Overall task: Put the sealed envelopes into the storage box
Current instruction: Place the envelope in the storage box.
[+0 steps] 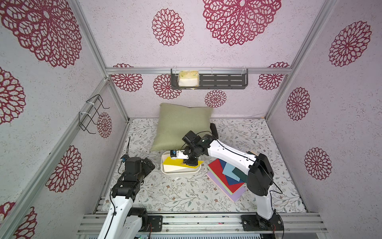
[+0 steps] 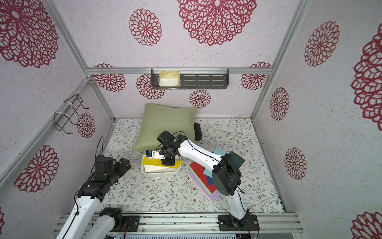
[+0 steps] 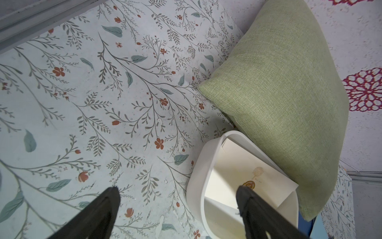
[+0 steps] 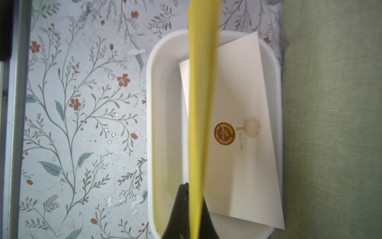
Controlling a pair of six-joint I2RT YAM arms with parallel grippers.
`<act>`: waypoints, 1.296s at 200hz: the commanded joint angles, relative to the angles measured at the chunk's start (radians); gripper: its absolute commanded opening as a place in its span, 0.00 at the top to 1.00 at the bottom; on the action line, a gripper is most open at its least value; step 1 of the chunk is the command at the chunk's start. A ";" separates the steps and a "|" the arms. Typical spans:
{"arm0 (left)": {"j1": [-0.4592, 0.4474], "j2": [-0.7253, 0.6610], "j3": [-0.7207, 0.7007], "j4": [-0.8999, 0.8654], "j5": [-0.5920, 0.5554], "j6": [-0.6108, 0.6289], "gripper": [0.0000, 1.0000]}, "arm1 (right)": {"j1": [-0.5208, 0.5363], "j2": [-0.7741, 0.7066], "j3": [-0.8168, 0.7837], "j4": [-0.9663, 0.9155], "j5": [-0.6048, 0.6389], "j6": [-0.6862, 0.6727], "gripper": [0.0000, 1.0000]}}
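Right gripper [image 4: 193, 192], right wrist view: black fingers pressed together on one edge of the yellow envelope [image 4: 201, 82], which runs straight out ahead of the tips, seen almost edge-on

Directly below those fingers: the storage box [image 4: 151, 124], white, rounded corners. The cream envelope [image 4: 244, 165] lies in it slightly askew, gold seal [image 4: 224, 133] facing up, one corner riding onto the rim on the cushion side

In a top view the yellow envelope [image 1: 175, 163] hangs tilted across the box [image 1: 177, 174], over the cream one [image 1: 175, 170]. Its end nearest the fingers pokes past the rim. Whether yellow touches cream: cannot tell

Left gripper [image 3: 177, 189]: fingers spread wide, nothing between them. One fingertip [image 3: 114, 189] is over bare floral cloth [image 3: 82, 103]. The other lines up with the box [image 3: 198, 175] and the seal [image 3: 249, 184] from the wrist camera. Both top views show this gripper standing off to the side of the box, not touching it

Behind the right fingers, back along the forearm and partly under it: the loose pile of envelopes on the cloth
- red [image 1: 217, 168]
- light blue [image 1: 230, 169]
- dark green [image 1: 239, 172]
- navy [image 1: 233, 181]
- lilac [image 1: 231, 194] at the bottom
- a pale green edge between lilac and red

The pile lies near the box but apart from it

Beyond both sets of fingers: the green cushion [image 1: 179, 126], its lower edge against the far side of the box
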 commanded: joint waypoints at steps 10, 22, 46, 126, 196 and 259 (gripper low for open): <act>0.018 -0.013 -0.006 0.018 0.023 0.020 0.04 | 0.017 0.027 0.081 -0.104 0.037 -0.082 1.00; 0.018 -0.018 -0.011 0.019 0.023 0.018 0.04 | 0.029 0.054 0.097 -0.114 0.081 -0.090 1.00; 0.020 -0.017 -0.011 0.023 0.025 0.021 0.04 | 0.043 0.099 0.140 -0.140 0.102 -0.098 1.00; 0.021 0.004 -0.008 0.023 0.033 0.020 0.04 | 0.056 0.101 0.145 -0.090 0.176 -0.098 0.65; 0.023 0.005 -0.008 0.024 0.043 0.018 0.04 | 0.036 0.083 0.120 0.172 0.326 0.035 0.56; 0.019 -0.046 0.014 0.071 0.230 0.024 0.07 | -0.096 -0.227 -0.268 0.554 0.321 0.478 0.51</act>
